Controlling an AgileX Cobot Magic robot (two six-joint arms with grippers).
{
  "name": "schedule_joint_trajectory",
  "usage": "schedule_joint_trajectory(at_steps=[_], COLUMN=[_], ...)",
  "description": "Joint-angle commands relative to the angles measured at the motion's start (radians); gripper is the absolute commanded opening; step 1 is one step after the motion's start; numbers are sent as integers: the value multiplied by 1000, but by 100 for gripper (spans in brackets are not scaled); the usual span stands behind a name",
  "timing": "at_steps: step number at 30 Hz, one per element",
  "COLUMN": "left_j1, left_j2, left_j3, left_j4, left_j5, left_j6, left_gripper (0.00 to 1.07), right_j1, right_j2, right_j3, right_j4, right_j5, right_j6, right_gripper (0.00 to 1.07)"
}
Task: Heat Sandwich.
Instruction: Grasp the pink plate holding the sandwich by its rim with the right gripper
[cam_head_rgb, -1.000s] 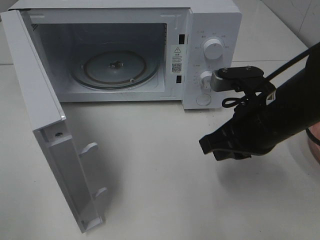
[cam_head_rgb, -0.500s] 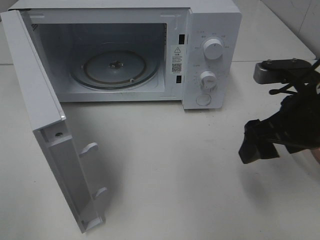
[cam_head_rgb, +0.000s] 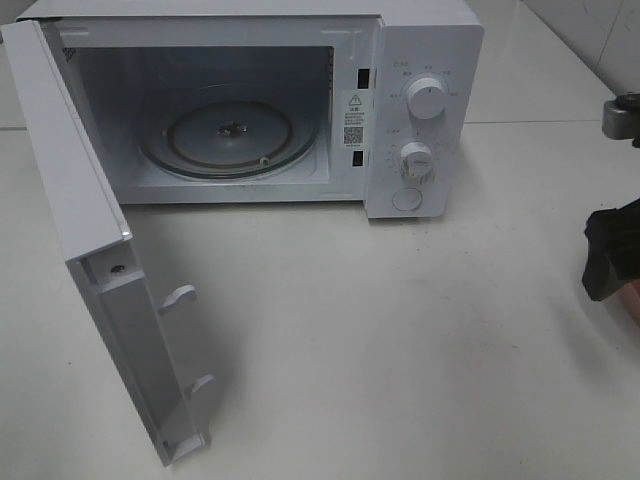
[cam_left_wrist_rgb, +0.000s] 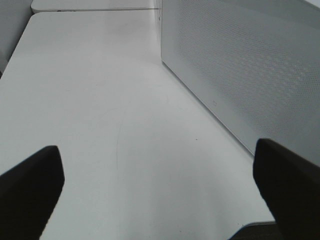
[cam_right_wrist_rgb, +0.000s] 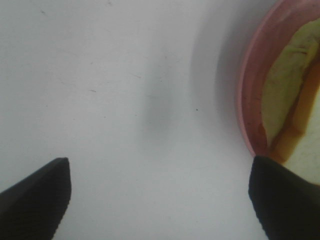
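The white microwave (cam_head_rgb: 420, 60) stands at the back with its door (cam_head_rgb: 95, 250) swung wide to the left. Its glass turntable (cam_head_rgb: 230, 135) is bare. The sandwich (cam_right_wrist_rgb: 282, 90), a pale yellow-green slice with an orange-brown part, lies on the round pink plate (cam_right_wrist_rgb: 248, 100). My right gripper (cam_right_wrist_rgb: 160, 200) hovers open over the table just beside the plate, holding nothing. In the high view it shows only as a dark shape (cam_head_rgb: 608, 255) at the right edge. My left gripper (cam_left_wrist_rgb: 160, 195) is open and empty beside the microwave's perforated side wall (cam_left_wrist_rgb: 250, 65).
The white tabletop (cam_head_rgb: 400, 340) stretches in front of the microwave. The open door juts toward the front left. Two dials (cam_head_rgb: 428, 100) and a button sit on the control panel. A sliver of the pink plate (cam_head_rgb: 632, 300) shows at the right edge.
My right arm has drawn back to the right, from in front of the control panel to the frame's right edge. Its jaws have stayed open.
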Motion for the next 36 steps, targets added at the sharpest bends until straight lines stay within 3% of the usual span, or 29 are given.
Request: schedule_joint_trajectory(at_steps=[1,9,22,36], left_j1=[3,3,3,3], left_j2=[-22,-22,-22,-22], left_j3=[1,1,1,1], left_j4=[-6,-6,-6,-6], left_j5=[-13,-13,-13,-13], left_j6=[-4,-4,-4,-4], left_gripper=[98,98,98,98], right_j1=[-29,-98,-114,-141], right_j2=[16,126,309,473], right_j3=[-10,-58,-144,-151], right_j4=[-16,-21,-54,-60], right_j5=[7,-25,-58,-154], right_j6=[12,12,16,21], right_gripper=[91,90,89,87])
